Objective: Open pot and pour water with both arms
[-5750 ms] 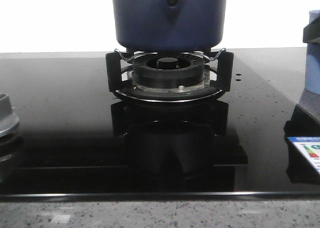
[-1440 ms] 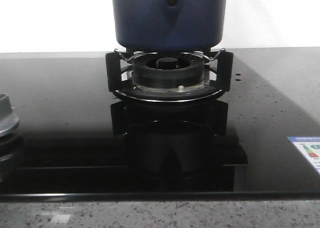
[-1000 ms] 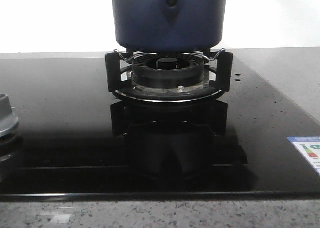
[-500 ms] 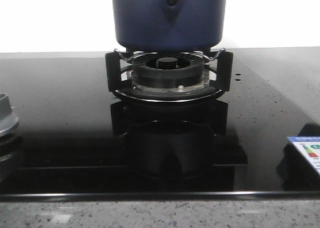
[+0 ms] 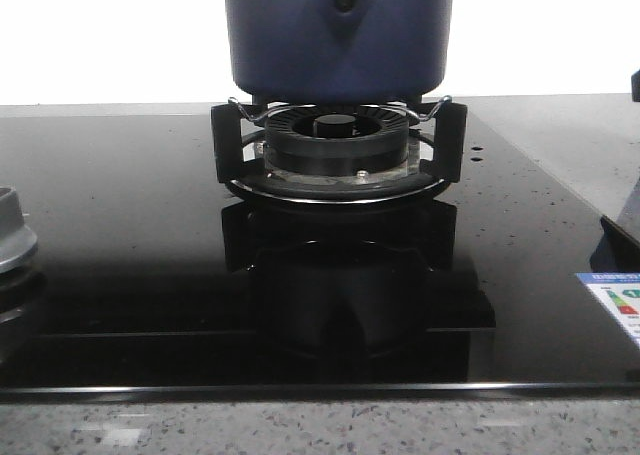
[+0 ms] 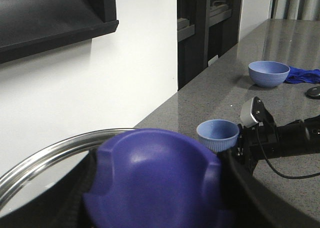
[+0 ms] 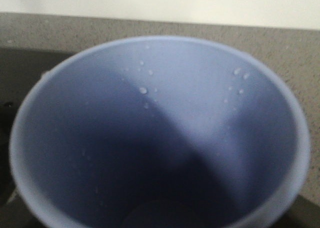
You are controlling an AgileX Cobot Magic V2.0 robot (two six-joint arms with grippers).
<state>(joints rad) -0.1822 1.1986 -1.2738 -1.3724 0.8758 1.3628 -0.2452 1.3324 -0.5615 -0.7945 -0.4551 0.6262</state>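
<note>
The dark navy pot (image 5: 338, 35) stands on the burner grate (image 5: 338, 160) at the middle back; its top is cut off in the front view. In the left wrist view my left gripper (image 6: 157, 188) is shut on the lid's purple-blue knob (image 6: 155, 173), with a dark finger on each side. The lid's steel rim (image 6: 45, 150) shows behind the knob. My right gripper (image 6: 247, 140) holds the pale blue cup (image 6: 217, 134) beside the lid. The right wrist view looks down into this cup (image 7: 160, 138); drops cling to its inner wall and the fingers are hidden.
The black glass hob (image 5: 120, 225) has a silver control knob at the left edge and an energy label (image 5: 612, 300) at the front right. A blue bowl (image 6: 269, 72) and a blue cloth (image 6: 302, 76) lie on the grey counter (image 6: 210, 92).
The cup and right gripper left the front view's right edge between 5.8 and 1.4 s ago. Now a dark part shows again at that edge, with its reflection on the hob. The pot has not moved.
</note>
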